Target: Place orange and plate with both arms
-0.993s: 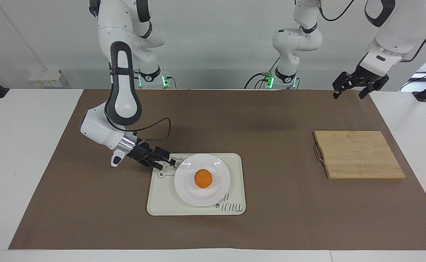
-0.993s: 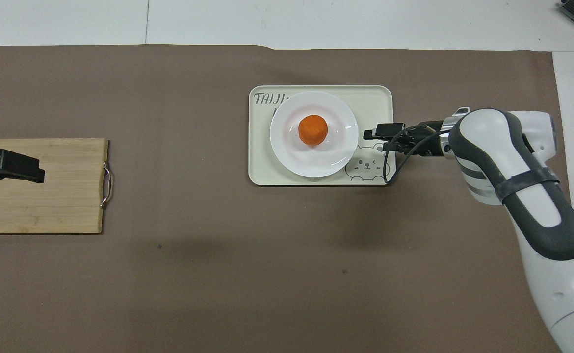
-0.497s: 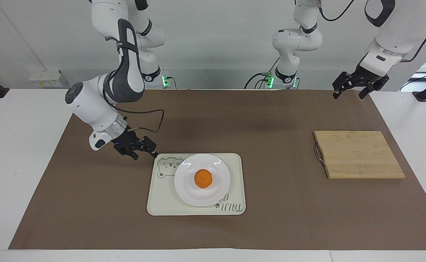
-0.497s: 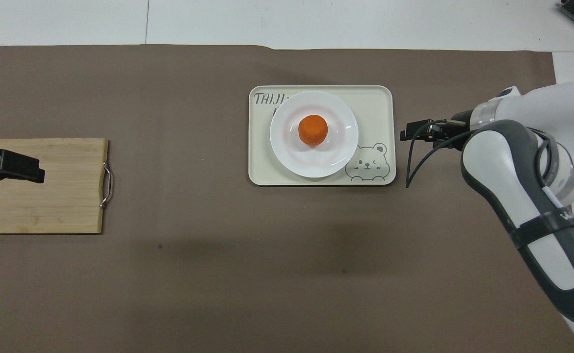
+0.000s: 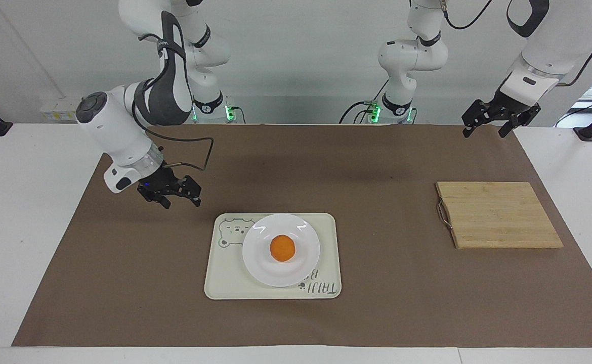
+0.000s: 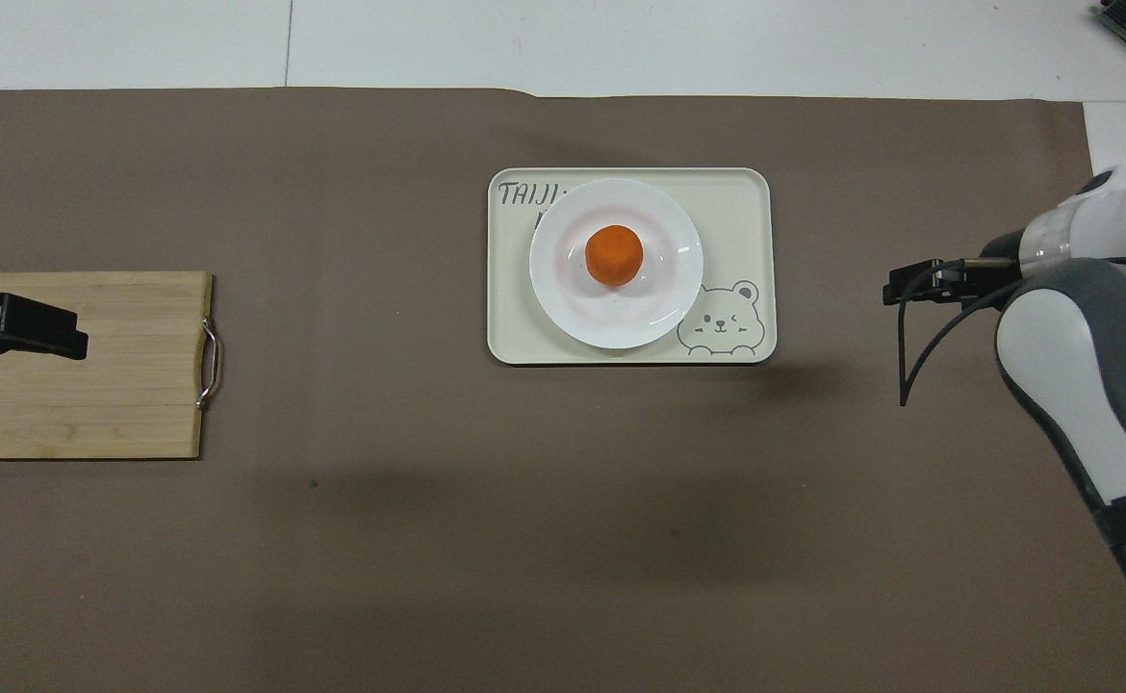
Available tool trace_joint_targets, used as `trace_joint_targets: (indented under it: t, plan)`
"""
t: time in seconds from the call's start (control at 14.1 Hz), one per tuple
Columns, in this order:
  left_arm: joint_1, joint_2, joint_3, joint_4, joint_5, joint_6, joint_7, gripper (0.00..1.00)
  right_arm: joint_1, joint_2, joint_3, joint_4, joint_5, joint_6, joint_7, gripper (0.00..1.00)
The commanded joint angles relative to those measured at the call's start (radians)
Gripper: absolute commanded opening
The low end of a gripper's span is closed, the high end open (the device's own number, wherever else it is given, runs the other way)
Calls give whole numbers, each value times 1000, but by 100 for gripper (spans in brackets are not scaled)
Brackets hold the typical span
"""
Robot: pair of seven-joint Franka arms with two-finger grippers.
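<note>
The orange sits in the middle of the white plate, which rests on the cream bear-print tray. In the overhead view the orange is on the plate. My right gripper is open and empty, raised over the brown mat beside the tray toward the right arm's end; it also shows in the overhead view. My left gripper is open and empty, held high over the mat's edge at the left arm's end, and waits; it also shows in the overhead view.
A bamboo cutting board with a metal handle lies on the mat toward the left arm's end; it also shows in the overhead view. The tray sits mid-table. A brown mat covers the table.
My right gripper has drawn back from the plate's rim, off the tray, and risen toward the right arm's end. Plate, orange and left arm have not moved.
</note>
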Motion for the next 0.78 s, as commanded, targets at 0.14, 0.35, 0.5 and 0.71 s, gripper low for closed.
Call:
trace_joint_targets:
  t: [0.14,0.35,0.5,0.71]
  plan:
    - [2,-7,-4,10,19,-20,-11,100,-17,-104,5,43,-131,-142,12,100]
    - [2,-7,-4,10,19,-20,-11,100,-17,-164,6,53,-167,-205,13,100]
    - [2,-7,-4,10,19,-20,-11,100,-17,-175,5,98,-170,-291,21,100]
    - [2,-7,-4,10,19,-20,-11,100,-17,-187,5,184,-184,-400,35,100]
